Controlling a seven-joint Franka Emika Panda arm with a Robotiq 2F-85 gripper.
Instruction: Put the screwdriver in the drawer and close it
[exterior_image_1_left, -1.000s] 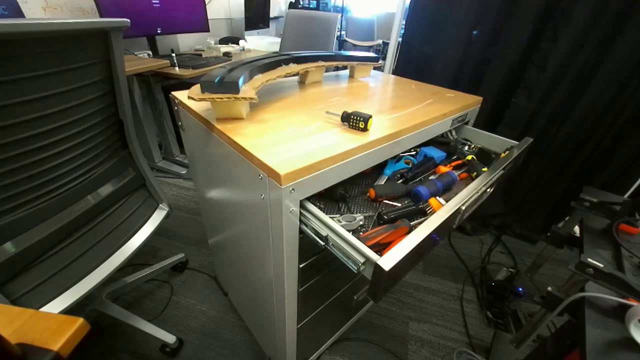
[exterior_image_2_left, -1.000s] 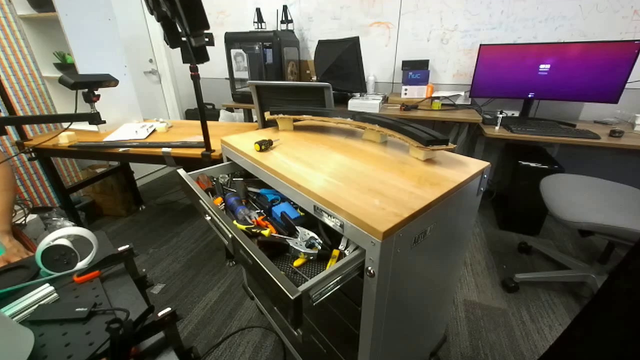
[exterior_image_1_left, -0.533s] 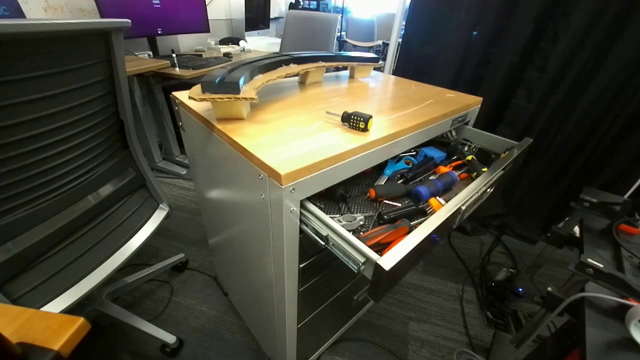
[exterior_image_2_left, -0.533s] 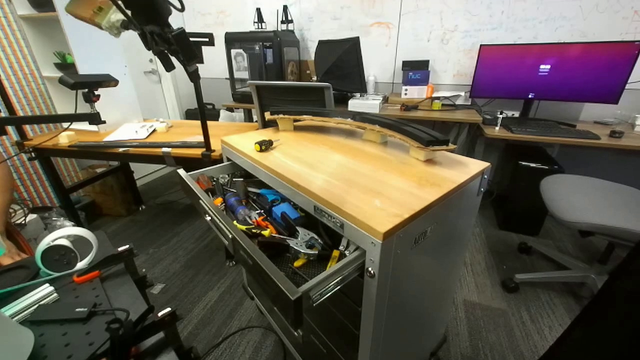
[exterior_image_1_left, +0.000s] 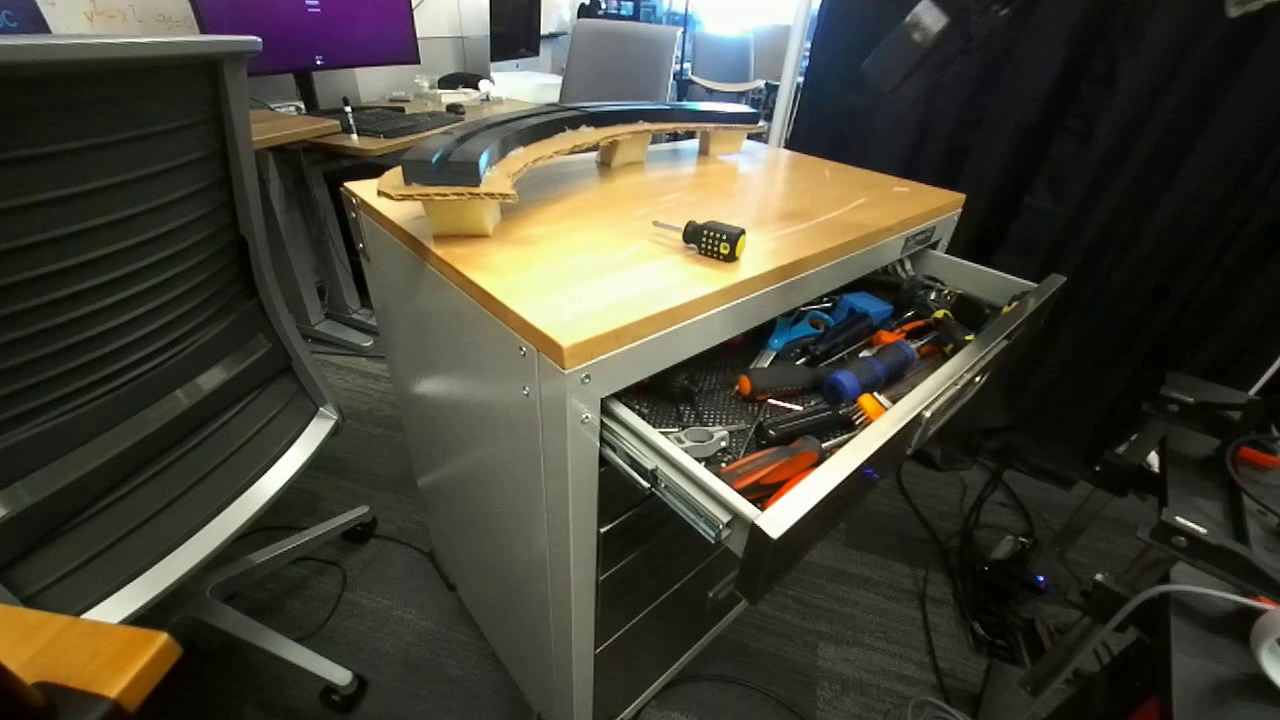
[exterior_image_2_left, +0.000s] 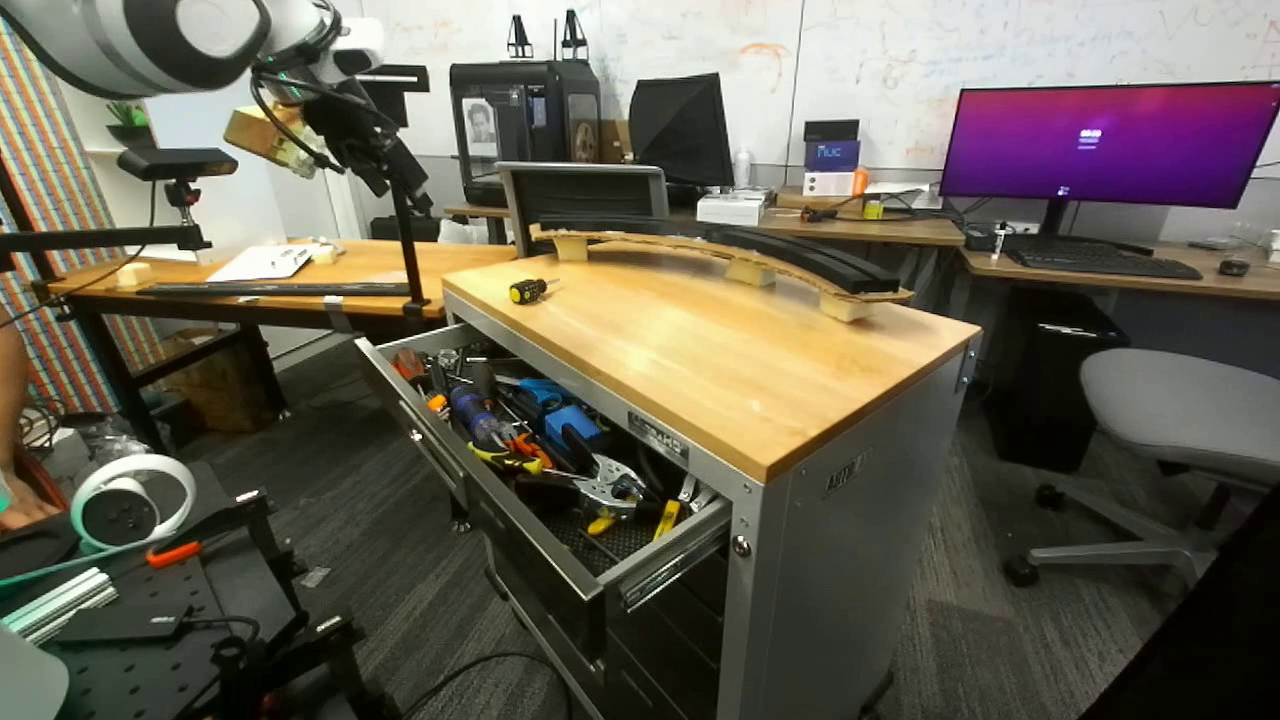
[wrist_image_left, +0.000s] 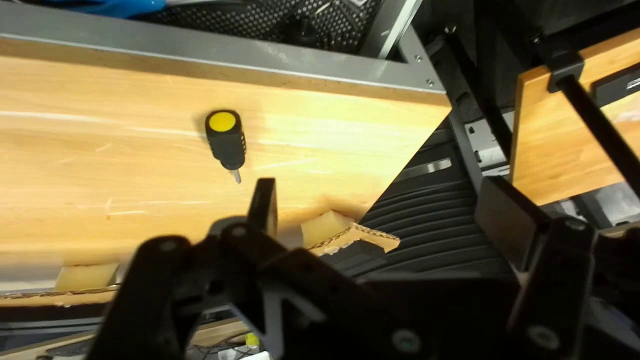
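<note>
The screwdriver (exterior_image_1_left: 713, 241), stubby and black with yellow dots and a yellow end, lies on the wooden top of the grey cabinet. It also shows in an exterior view (exterior_image_2_left: 528, 290) and in the wrist view (wrist_image_left: 227, 140). The drawer (exterior_image_1_left: 850, 458) is pulled open and holds many tools; it also shows in an exterior view (exterior_image_2_left: 530, 550). My gripper (exterior_image_2_left: 398, 188) hangs in the air above and beyond the cabinet's screwdriver end. In the wrist view my gripper (wrist_image_left: 385, 210) has its fingers wide apart with nothing between them. The screwdriver is outside the jaws, beyond the left finger.
A curved black piece on cardboard and foam blocks (exterior_image_1_left: 580, 140) stands along the back of the cabinet top. A black pole (exterior_image_2_left: 400, 230) rises near my gripper. An office chair (exterior_image_1_left: 150, 300) stands beside the cabinet. Inside the drawer lie blue scissors (exterior_image_1_left: 795, 330).
The arm has come further into view and my gripper has moved lower. A dark blurred shape now shows at the top of an exterior view. The screwdriver and drawer have not moved.
</note>
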